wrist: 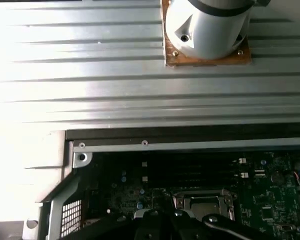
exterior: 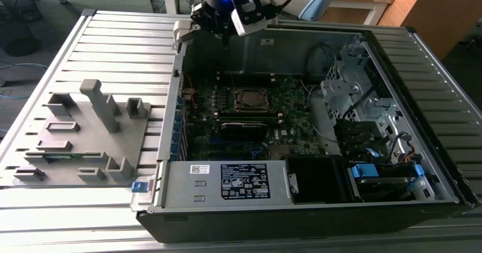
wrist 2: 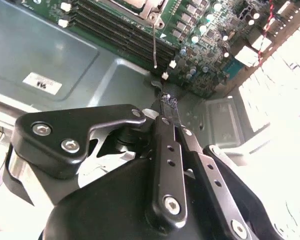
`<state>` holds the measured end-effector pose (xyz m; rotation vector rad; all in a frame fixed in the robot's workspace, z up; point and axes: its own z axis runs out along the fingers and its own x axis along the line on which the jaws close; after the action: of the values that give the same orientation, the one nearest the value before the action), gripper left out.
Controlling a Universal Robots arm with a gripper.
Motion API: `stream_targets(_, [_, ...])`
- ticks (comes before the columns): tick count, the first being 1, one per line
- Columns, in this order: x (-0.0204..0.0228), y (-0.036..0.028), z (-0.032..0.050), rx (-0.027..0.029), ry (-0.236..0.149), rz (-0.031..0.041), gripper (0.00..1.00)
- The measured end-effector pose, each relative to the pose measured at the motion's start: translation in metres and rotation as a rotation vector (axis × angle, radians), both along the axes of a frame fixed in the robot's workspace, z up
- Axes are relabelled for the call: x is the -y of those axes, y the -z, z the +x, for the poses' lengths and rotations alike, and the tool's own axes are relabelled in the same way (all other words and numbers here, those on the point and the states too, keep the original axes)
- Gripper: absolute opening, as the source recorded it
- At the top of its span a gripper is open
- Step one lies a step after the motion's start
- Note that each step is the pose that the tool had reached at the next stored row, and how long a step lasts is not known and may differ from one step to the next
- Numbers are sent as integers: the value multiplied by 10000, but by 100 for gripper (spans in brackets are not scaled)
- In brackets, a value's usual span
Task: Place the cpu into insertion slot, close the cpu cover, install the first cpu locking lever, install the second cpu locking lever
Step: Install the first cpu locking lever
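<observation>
— Nearest us, the power supply box (exterior: 245, 180) sits against the case's near wall, with the motherboard just beyond it. What's at the socket?

— Mid-board, the cpu (exterior: 251, 99) looks seated in the insertion slot (exterior: 265, 107). Its grey top shows through the cpu cover (wrist: 200, 192), which seems to lie flat over it. One thin locking lever (wrist 2: 154, 45) sticks out free from the socket corner in the second wrist view, not latched.

— And the gripper?

— Farther back, the gripper (exterior: 224, 38) hangs over the case's far wall (exterior: 271, 55), well apart from the socket. Its fingers (wrist 2: 165, 145) are pressed together, with nothing visible between them.

— Where's the danger?

— That lever is a slim wire. A closed tip coming in slightly off could slide past it, or drag across the memory slots (wrist 2: 120, 35) lying between gripper and socket. And with the lever loose, I'd reckon a knock could lift the cover.
</observation>
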<state>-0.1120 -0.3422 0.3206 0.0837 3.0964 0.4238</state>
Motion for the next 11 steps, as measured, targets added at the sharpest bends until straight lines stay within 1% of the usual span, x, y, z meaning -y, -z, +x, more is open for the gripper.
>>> stream_targets(3, [0, 44, 0, 26, -1, -1, 11])
stream_targets(11, [0, 47, 0, 27, 0, -2, 11])
